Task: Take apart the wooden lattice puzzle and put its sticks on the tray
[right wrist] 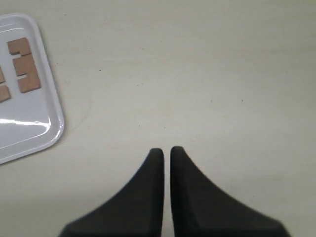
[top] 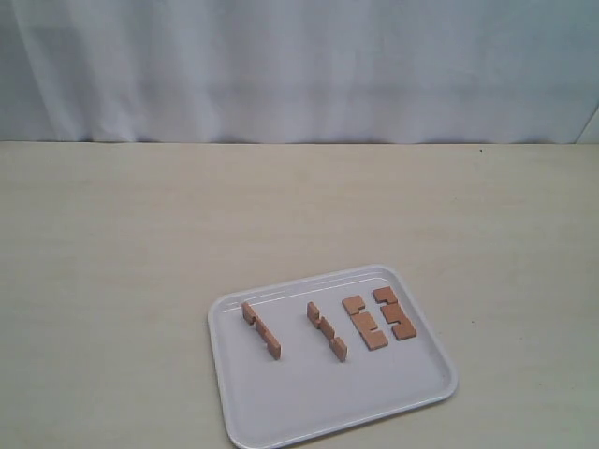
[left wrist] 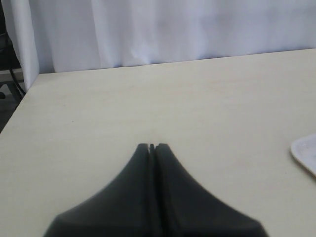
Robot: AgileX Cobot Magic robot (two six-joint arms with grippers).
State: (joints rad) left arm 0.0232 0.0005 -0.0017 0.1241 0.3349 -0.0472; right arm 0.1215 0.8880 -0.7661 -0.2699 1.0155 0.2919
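The white tray (top: 309,398) lies on the table at the front, right of the middle. Several notched light-brown sticks rest apart on it, none crossed: one stick (top: 261,329) on edge at the left, a second stick (top: 327,331) on edge beside it, and two flat ones (top: 364,325) (top: 394,312) close together at the right. No assembled lattice shows. The right wrist view catches the tray corner (right wrist: 29,123) and a flat stick (right wrist: 23,65). My left gripper (left wrist: 152,146) is shut and empty over bare table. My right gripper (right wrist: 167,150) is shut and empty beside the tray. Neither arm appears in the exterior view.
A pale wooden table (top: 140,243) stretches around the tray, with a white curtain (top: 299,65) behind it. The table's left edge (left wrist: 19,103) and a sliver of the tray rim (left wrist: 306,153) show in the left wrist view.
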